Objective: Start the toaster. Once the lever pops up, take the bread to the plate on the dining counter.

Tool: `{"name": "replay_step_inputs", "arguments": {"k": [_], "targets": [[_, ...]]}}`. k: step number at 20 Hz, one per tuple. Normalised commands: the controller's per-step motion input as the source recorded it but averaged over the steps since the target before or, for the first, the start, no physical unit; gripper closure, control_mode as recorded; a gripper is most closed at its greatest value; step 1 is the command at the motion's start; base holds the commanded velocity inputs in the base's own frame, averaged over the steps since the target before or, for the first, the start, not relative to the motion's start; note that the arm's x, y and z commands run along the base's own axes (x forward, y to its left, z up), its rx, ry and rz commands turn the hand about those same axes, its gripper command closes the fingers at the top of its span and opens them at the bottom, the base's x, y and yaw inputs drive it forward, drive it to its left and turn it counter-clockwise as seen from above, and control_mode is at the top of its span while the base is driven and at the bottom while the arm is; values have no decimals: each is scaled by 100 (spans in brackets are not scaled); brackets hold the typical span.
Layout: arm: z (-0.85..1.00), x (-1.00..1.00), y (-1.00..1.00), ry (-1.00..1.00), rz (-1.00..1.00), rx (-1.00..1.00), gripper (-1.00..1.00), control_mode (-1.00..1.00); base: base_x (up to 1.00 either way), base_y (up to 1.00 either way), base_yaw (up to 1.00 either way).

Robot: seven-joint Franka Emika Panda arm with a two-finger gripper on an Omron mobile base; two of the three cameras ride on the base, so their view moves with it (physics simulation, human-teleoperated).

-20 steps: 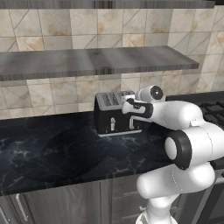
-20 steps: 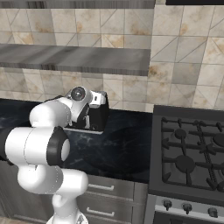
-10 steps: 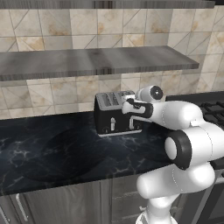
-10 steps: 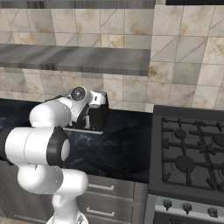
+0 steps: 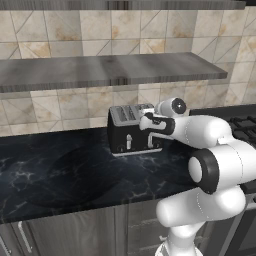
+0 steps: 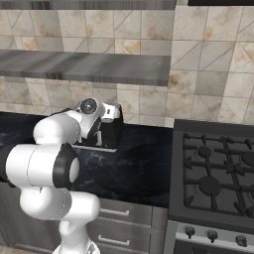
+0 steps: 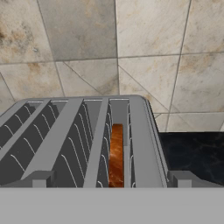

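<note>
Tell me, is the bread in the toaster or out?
In: the bread sits down in the rightmost slot of the toaster.

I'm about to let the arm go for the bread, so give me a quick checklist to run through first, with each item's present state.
1. Bread sits in a toaster slot: ok.
2. Gripper open and holding nothing: ok.
3. Fingers straddle the bread's slot: ok, from the hand view.
4. Toaster upright on the black worktop: ok.
5. Lever popped up: cannot tell.
6. Plate ready: cannot tell.
</note>
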Motion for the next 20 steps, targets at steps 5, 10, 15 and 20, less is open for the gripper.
{"name": "replay_step_inputs", "arguments": {"k": [5, 10, 15, 20], "targets": [[0, 0, 0, 0, 0, 0, -100, -100, 0, 0, 0], [0, 0, 0, 0, 0, 0, -100, -100, 0, 0, 0], [0, 0, 0, 0, 0, 0, -100, -100, 0, 0, 0], [0, 0, 0, 0, 0, 0, -100, -100, 0, 0, 0]]}}
